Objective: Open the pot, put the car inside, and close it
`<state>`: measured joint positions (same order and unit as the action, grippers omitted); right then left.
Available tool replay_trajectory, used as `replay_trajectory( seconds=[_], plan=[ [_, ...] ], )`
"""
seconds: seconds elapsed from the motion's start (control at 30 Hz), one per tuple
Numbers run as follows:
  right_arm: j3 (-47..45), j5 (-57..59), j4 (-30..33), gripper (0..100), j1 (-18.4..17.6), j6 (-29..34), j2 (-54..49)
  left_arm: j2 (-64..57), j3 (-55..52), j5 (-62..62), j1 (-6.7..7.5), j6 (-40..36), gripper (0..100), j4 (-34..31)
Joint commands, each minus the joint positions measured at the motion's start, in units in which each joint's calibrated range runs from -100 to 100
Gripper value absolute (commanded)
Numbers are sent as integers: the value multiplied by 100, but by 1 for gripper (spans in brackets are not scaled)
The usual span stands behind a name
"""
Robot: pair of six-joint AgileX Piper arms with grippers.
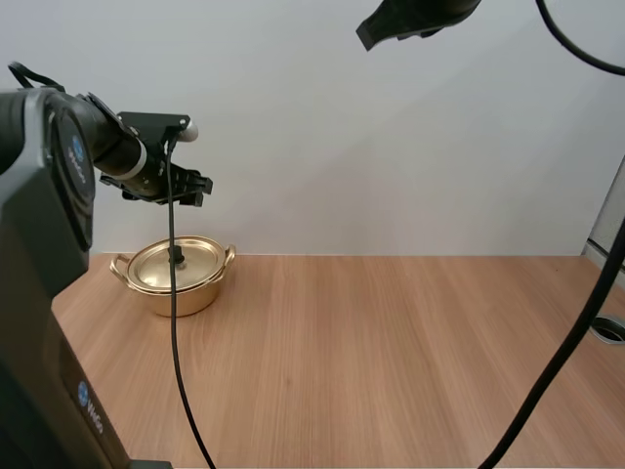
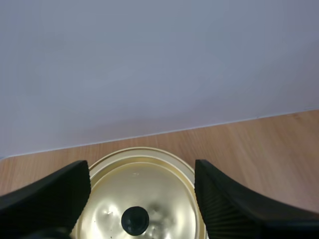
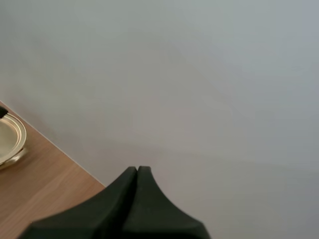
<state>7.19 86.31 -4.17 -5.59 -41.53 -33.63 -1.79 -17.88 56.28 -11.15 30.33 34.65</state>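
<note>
Directly over lidded gold pot [image 1: 195, 293], left pincer [image 2: 141, 172] open; right pincer [image 3: 137, 172] closed.

No legible text; blue badges [image 1: 79, 156] on left arm [image 1: 39, 225], lettering unreadable.

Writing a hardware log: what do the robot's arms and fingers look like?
The left arm is black, with round blue logos and a pale wrist ring. The left fingers are black with ribbed inner faces; the right fingers are black too.
</note>
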Motion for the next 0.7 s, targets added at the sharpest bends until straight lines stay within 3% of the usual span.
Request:
replay_trajectory(
  seconds=[0.0, 0.17, 0.67],
  plan=[
    [-451, -618, 157, 0, 6, 44, -9, -735, -152, -102, 3, 141, 89, 774],
    [-1227, -2012, 447, 0, 6, 322, -18, -2277, -721, -522, 3, 200, 86, 1177],
    [-3642, -5268, -331, 0, 6, 369, -954, -7553, -2826, -524, 3, 26, 86, 1177]
  ],
)
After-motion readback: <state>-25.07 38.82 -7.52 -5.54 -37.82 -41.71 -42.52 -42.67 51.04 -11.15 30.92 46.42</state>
